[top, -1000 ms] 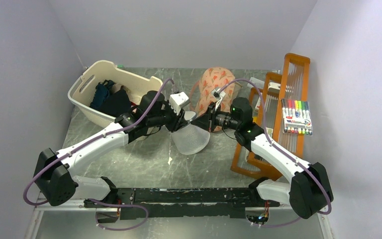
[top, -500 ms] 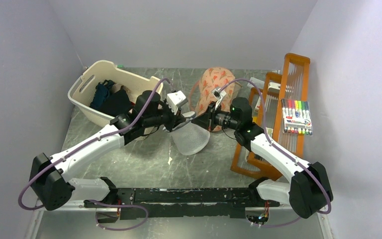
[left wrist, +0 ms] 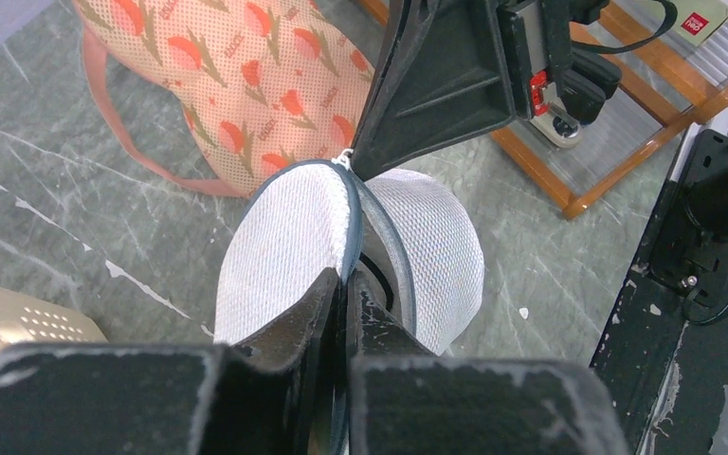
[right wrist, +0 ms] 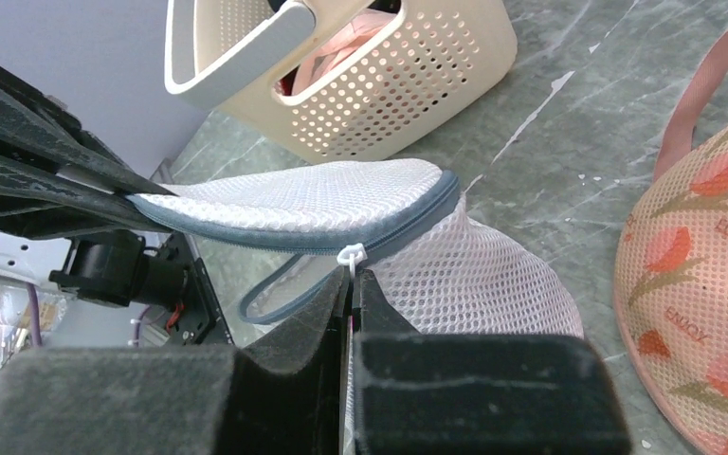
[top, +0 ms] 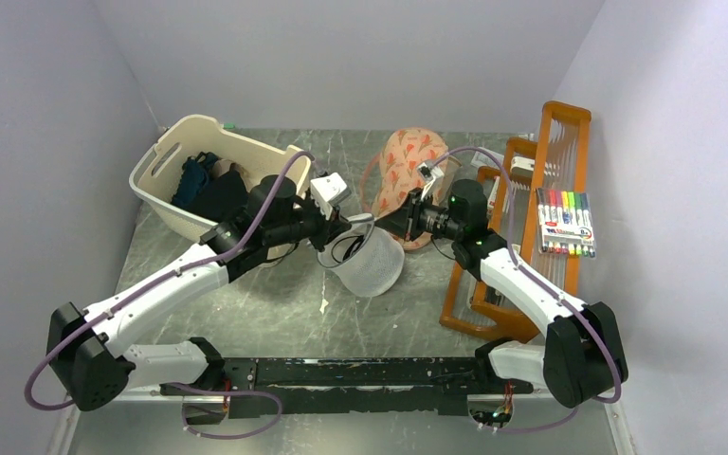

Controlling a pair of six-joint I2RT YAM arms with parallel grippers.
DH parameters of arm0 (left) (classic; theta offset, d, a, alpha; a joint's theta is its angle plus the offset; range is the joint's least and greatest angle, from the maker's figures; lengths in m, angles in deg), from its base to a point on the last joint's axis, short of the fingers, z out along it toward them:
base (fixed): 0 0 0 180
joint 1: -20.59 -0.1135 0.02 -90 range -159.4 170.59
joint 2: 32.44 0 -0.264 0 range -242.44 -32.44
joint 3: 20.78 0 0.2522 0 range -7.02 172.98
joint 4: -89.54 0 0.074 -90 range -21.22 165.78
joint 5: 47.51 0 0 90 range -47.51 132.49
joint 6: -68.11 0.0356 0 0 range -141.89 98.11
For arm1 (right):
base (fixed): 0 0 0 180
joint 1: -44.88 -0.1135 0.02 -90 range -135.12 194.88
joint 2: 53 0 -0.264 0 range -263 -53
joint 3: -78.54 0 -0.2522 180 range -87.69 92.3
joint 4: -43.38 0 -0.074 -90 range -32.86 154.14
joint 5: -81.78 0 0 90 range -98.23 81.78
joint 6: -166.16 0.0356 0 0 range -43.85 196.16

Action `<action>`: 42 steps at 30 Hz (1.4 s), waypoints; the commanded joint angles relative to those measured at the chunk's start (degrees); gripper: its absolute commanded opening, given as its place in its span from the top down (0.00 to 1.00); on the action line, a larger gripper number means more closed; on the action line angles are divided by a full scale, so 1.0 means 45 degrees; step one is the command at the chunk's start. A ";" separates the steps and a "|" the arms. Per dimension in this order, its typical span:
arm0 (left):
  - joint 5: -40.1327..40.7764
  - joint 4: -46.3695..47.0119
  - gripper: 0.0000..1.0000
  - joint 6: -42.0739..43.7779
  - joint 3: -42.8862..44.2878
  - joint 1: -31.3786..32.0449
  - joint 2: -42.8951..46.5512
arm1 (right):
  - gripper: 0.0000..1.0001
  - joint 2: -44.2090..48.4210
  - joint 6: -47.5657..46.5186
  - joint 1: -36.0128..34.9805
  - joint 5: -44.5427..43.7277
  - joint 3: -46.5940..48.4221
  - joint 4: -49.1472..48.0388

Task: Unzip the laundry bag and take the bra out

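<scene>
The white mesh laundry bag (top: 375, 267) hangs between my two grippers just above the table centre, its greyish zip rim (right wrist: 379, 239) partly parted. My left gripper (top: 358, 221) is shut on the rim of the raised lid (left wrist: 284, 237); its jaws (left wrist: 346, 282) are pressed together on the zip edge. My right gripper (top: 400, 221) is shut on the white zip pull (right wrist: 351, 254), its jaws closed just under it (right wrist: 352, 277). Thin black straps of the bra (top: 346, 248) show through the opening; the rest is hidden inside the bag.
A cream slotted basket (top: 166, 204) with dark blue clothing (top: 192, 180) stands at the back left. An orange patterned fabric piece (top: 409, 156) lies behind the bag. An orange wooden rack (top: 521, 171) with a marker pack (top: 565, 221) fills the right side.
The right gripper has drawn the zip pull back to the right, and the left gripper has risen a little. The bag has opened at the top, showing black straps inside.
</scene>
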 commanded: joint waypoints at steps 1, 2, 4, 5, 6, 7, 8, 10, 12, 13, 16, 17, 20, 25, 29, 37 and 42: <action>-0.0163 -0.0033 0.81 0.0187 0.0571 -0.0063 -0.0464 | 1.00 0.0283 -0.0172 0.0119 0.0641 -0.0045 -0.0601; -0.0193 -0.0170 0.78 0.0198 0.0666 -0.0063 -0.0678 | 1.00 0.0313 -0.0156 0.0119 0.0906 -0.0069 -0.0768; -0.0191 -0.0330 0.72 0.0169 0.0765 -0.0063 -0.0877 | 1.00 0.0309 -0.0115 0.0058 0.1512 -0.0103 -0.1083; -0.0201 -0.0343 0.70 0.0168 0.0768 -0.0063 -0.0936 | 1.00 0.0287 -0.0127 0.0001 0.1710 -0.0086 -0.1163; -0.0246 -0.0357 0.67 0.0159 0.0778 -0.0063 -0.1000 | 1.00 0.0277 -0.0148 -0.0067 0.1833 -0.0082 -0.1207; -0.0318 -0.0374 0.65 0.0160 0.0787 -0.0063 -0.1059 | 1.00 0.0298 -0.0192 -0.0161 0.1936 -0.0069 -0.1247; -0.0380 -0.0381 0.63 0.0140 0.0802 -0.0063 -0.1118 | 1.00 0.0315 -0.0232 -0.0273 0.1990 -0.0062 -0.1278; -0.0432 -0.0465 0.59 0.0124 0.0844 -0.0063 -0.1232 | 1.00 0.0363 -0.0344 -0.0483 0.2019 -0.0044 -0.1302; -0.0411 -0.0557 0.55 0.0130 0.0912 -0.0063 -0.1337 | 1.00 0.0431 -0.0394 -0.0613 0.2065 -0.0023 -0.1336; -0.0375 -0.0582 0.54 0.0112 0.0938 -0.0063 -0.1382 | 1.00 0.0459 -0.0401 -0.0654 0.2102 -0.0023 -0.1373; -0.0352 -0.0652 0.53 0.0121 0.0954 -0.0063 -0.1466 | 1.00 0.0543 -0.0386 -0.0719 0.2165 0.0006 -0.1400; -0.0365 -0.0660 0.53 0.0121 0.0977 -0.0063 -0.1484 | 1.00 0.0553 -0.0388 -0.0748 0.2209 0.0016 -0.1415; -0.0372 -0.0702 0.56 0.0102 0.1009 -0.0063 -0.1525 | 1.00 0.0574 -0.0355 -0.0813 0.2302 0.0047 -0.1458; -0.0279 -0.0736 0.66 0.0118 0.1024 -0.0063 -0.1476 | 1.00 0.0597 -0.0409 -0.0893 0.2304 0.0087 -0.1417; -0.0222 -0.0522 0.78 0.0140 0.0885 -0.0063 -0.1160 | 1.00 0.0655 -0.0562 -0.0897 0.1716 0.0094 -0.1003; -0.0104 0.0070 0.92 0.0280 0.0456 -0.0063 -0.0173 | 1.00 0.0789 -0.0868 -0.0611 0.0113 0.0170 0.0192; -0.0300 0.0422 0.93 0.0444 0.0185 -0.0063 0.0432 | 1.00 0.0497 -0.0752 -0.0129 0.0258 0.0180 0.0407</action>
